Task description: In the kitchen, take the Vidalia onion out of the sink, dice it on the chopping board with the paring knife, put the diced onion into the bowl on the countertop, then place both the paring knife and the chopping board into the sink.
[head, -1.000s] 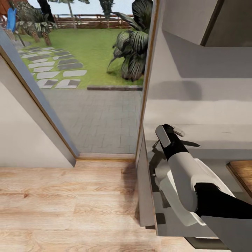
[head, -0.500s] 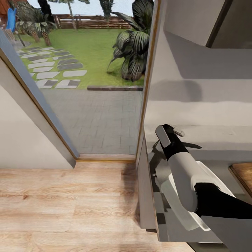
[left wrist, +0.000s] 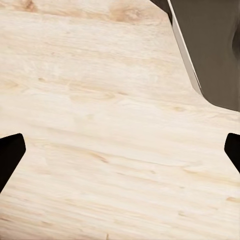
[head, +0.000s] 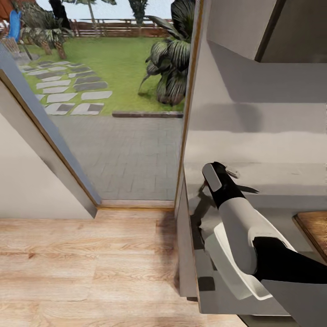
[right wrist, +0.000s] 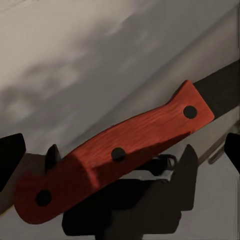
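My right gripper (head: 222, 173) hangs over the grey countertop (head: 290, 204), open above the paring knife (head: 247, 188), whose dark blade points right. Up close, the red-orange handle (right wrist: 165, 125) lies below my right gripper's open fingers. The white bowl (head: 229, 268) sits on the countertop beneath my right forearm, which covers most of it. A corner of the dark-brown chopping board (head: 315, 229) shows at the right edge. My left gripper (left wrist: 120, 150) is open over the wooden floor (left wrist: 100, 100) with nothing in it. The Vidalia onion and the sink are out of view.
The counter cabinet's end panel (head: 184, 245) faces light wooden floor (head: 91, 263) on the left. Beyond it an open doorway (head: 136, 150) leads to a paved terrace and garden. A slanted wall (head: 32, 181) stands at the left, and an upper cabinet (head: 295, 27) hangs above the counter.
The whole picture has shifted slightly, so the camera has moved. My right arm keeps the same pose over the knife on the countertop.
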Motion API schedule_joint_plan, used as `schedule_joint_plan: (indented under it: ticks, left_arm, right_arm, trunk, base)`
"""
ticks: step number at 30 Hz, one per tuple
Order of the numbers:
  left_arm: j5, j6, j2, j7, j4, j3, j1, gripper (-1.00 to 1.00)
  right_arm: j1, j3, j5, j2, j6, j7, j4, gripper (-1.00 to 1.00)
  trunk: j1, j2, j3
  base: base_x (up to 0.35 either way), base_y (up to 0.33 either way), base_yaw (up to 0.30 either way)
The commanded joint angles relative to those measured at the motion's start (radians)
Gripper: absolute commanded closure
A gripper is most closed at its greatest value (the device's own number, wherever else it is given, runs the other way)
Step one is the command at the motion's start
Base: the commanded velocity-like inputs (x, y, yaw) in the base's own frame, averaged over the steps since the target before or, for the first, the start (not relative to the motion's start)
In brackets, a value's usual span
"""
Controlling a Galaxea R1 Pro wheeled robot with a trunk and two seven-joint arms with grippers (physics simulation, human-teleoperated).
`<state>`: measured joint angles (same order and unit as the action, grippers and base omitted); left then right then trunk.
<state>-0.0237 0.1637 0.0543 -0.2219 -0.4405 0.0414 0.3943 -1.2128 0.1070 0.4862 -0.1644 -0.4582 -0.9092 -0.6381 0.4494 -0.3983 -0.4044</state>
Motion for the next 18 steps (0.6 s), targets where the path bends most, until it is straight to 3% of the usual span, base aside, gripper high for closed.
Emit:
schedule_joint_plan:
  ticks: [1, 18]
  left_arm:
    - [-0.002, 0.002, 0.001, 0.001, -0.002, 0.004, 0.0, -1.0]
    - [-0.002, 0.002, 0.001, 0.001, -0.001, 0.004, 0.001, -1.0]
  right_arm:
    - [-0.001, 0.003, 0.002, 0.0, -0.007, -0.004, -0.002, -1.0]
    - [-0.001, 0.05, 0.004, 0.0, -0.005, -0.005, -0.002, -1.0]
  trunk:
    - [0.001, -0.002, -0.002]
    - [0.001, -0.002, -0.002]
  base:
    - [0.0, -0.038, 0.0]
    - [0.0, -0.006, 0.0]
